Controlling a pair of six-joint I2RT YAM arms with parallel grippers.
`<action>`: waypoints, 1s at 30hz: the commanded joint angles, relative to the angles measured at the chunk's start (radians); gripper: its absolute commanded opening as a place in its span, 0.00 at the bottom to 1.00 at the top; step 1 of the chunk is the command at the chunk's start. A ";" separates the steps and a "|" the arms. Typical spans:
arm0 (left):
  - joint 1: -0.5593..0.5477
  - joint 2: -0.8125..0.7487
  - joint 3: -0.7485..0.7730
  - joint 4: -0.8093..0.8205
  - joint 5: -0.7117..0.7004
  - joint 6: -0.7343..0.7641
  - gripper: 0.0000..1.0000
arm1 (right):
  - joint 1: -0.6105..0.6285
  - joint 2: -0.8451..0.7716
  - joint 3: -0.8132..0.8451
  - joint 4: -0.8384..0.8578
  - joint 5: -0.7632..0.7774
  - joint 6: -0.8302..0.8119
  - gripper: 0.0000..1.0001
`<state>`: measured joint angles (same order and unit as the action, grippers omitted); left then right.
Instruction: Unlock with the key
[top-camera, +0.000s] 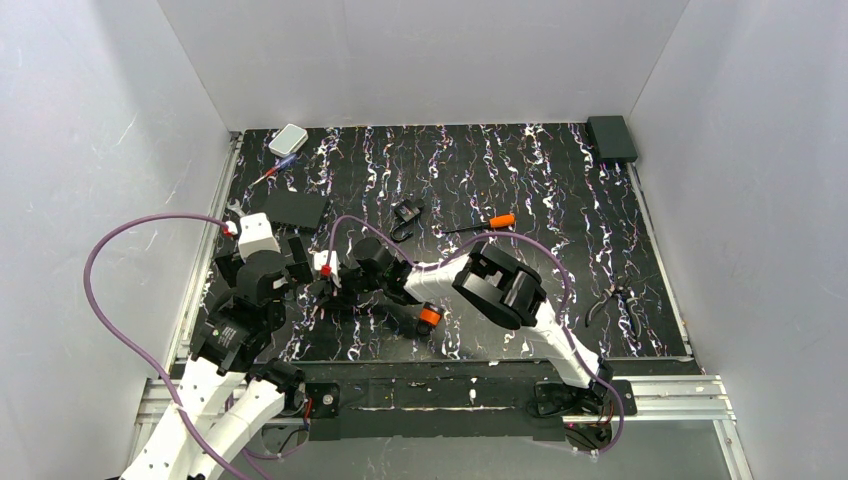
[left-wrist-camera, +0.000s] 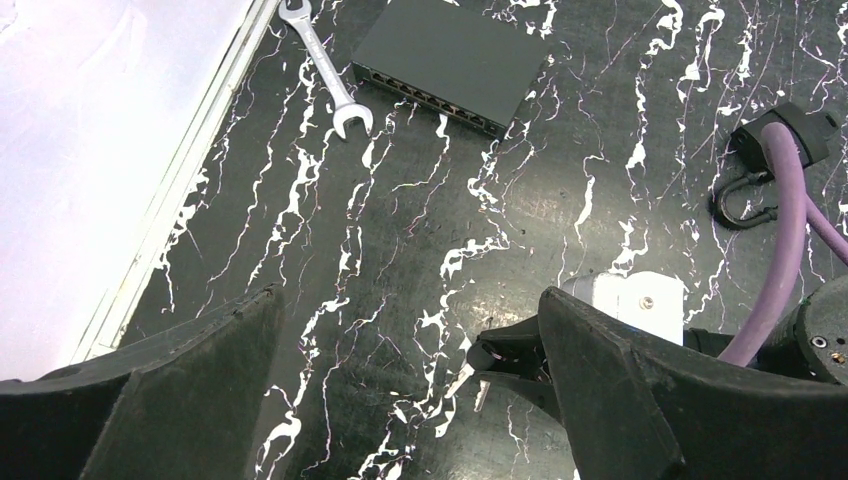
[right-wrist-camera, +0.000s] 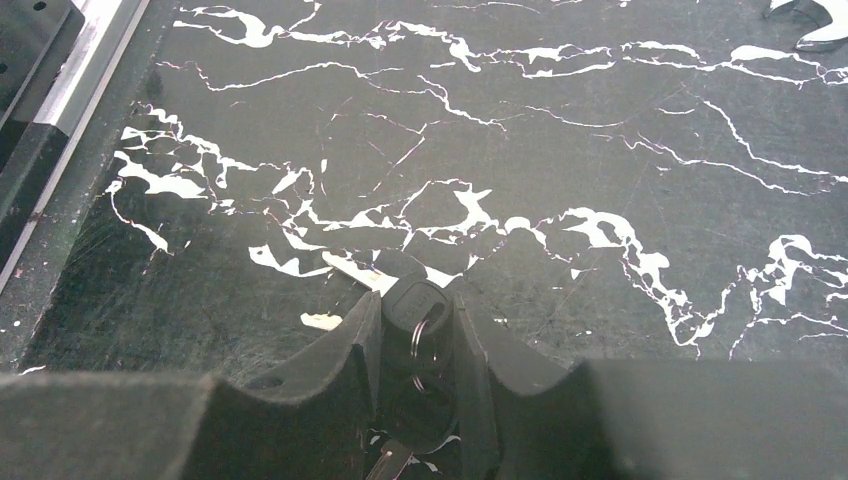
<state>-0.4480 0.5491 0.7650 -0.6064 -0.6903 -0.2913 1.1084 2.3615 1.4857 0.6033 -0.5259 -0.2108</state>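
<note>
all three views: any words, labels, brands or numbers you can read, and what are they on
None can be read in any view.
black port box: no legible label on its top or port face.
key: no legible mark on its black head.
wrench: any stamping is too small to read.
grey case and dark box at the far edge: too small to tell.

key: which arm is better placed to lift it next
Right. The right hand sits around the key on the table, a finger each side of its black head. The left hand stands wide open nearby, holding nothing.
</note>
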 joint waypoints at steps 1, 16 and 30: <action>0.006 0.011 -0.007 0.010 -0.008 0.006 0.97 | 0.007 -0.004 -0.010 0.002 0.027 -0.024 0.19; 0.009 -0.011 -0.004 0.017 0.049 0.017 0.97 | 0.005 -0.265 -0.329 0.260 0.276 0.071 0.03; 0.011 -0.052 0.019 0.060 0.390 0.001 0.92 | 0.007 -0.669 -0.687 0.434 0.649 0.346 0.01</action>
<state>-0.4438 0.5186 0.7650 -0.5838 -0.4477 -0.2813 1.1107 1.8179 0.8486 0.9562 -0.0273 0.0273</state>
